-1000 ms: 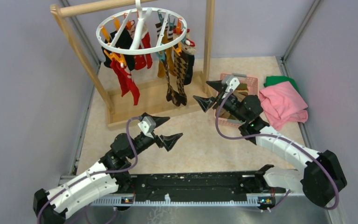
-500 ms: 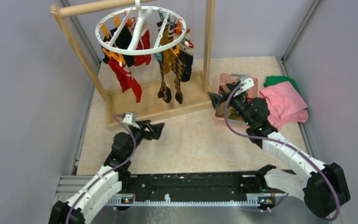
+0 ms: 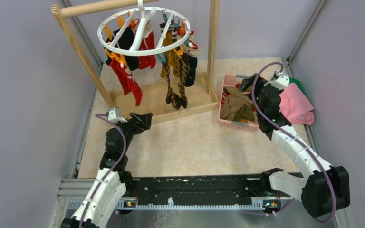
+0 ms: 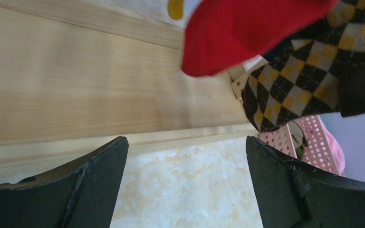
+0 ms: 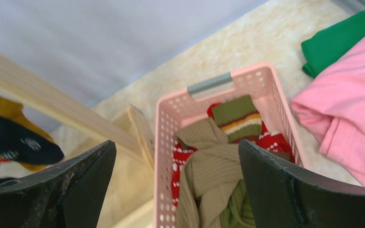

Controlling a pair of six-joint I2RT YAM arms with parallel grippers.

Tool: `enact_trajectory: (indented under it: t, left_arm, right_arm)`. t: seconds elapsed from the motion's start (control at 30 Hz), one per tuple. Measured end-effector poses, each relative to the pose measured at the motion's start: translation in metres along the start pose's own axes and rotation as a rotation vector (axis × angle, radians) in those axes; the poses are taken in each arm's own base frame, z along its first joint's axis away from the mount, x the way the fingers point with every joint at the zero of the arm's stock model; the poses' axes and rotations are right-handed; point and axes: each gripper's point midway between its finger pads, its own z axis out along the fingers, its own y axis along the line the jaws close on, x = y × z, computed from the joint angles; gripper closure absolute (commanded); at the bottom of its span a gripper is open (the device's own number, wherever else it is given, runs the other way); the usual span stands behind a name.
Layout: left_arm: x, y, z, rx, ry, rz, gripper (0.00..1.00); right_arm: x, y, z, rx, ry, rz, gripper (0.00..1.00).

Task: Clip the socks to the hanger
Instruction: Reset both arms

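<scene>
- I am watching the left tool (image 3: 141, 121) hovering low over the counter (image 3: 195, 142), just in front of the base board of the wooden rack (image 3: 157, 102). Its jaws are standing wide apart and gripping nothing.
- Through the left wrist camera, a red sock (image 4: 247, 33) and an argyle sock (image 4: 304, 71) are dangling above and beyond the spread fingers, clear of both.
- The right tool (image 3: 248, 83) is hanging over the far end of the pink basket (image 3: 233, 124). It is also gaping wide and carrying nothing.
- The hanger (image 3: 139, 35) is hanging by its hook from the rack's top bar. Its clips are holding socks (image 3: 128, 80) in red, black, mustard and argyle, all drooping toward the base board.
- More socks are lying loose in the basket. Through the right wrist camera I am looking at a tan ribbed sock (image 5: 209, 166), an olive striped sock (image 5: 235, 116) and a red patterned sock (image 5: 275, 142), all piled together.
- A pink cloth (image 5: 347, 109) is lying on the counter just right of the basket, with a green cloth (image 5: 342, 45) touching its far side.
</scene>
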Motion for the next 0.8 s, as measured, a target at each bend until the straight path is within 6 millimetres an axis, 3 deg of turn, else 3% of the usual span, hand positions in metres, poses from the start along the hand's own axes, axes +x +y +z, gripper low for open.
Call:
enact_trajectory:
  t: [0.13,0.33,0.43,0.53,0.8]
  left_arm:
    - [-0.018,0.006,0.002,-0.054,0.005,-0.006,0.01]
    - [-0.089,-0.017,0.009,-0.048,-0.044,0.094,0.01]
    - [-0.113,-0.029,0.007,-0.038,-0.066,0.183,0.01]
    - [-0.117,-0.027,0.001,-0.063,-0.057,0.255,0.01]
    - [-0.095,0.008,-0.014,-0.188,0.011,0.336,0.01]
  right_arm:
    - [-0.033,0.005,-0.003,0.038,-0.054,0.058,0.01]
    - [-0.078,0.007,-0.020,0.090,-0.143,0.136,0.01]
    - [-0.089,0.004,-0.023,0.123,-0.165,0.159,0.01]
    - [-0.085,-0.002,-0.022,0.157,-0.159,0.157,0.01]
    - [-0.063,-0.005,-0.013,0.203,-0.118,0.109,0.01]
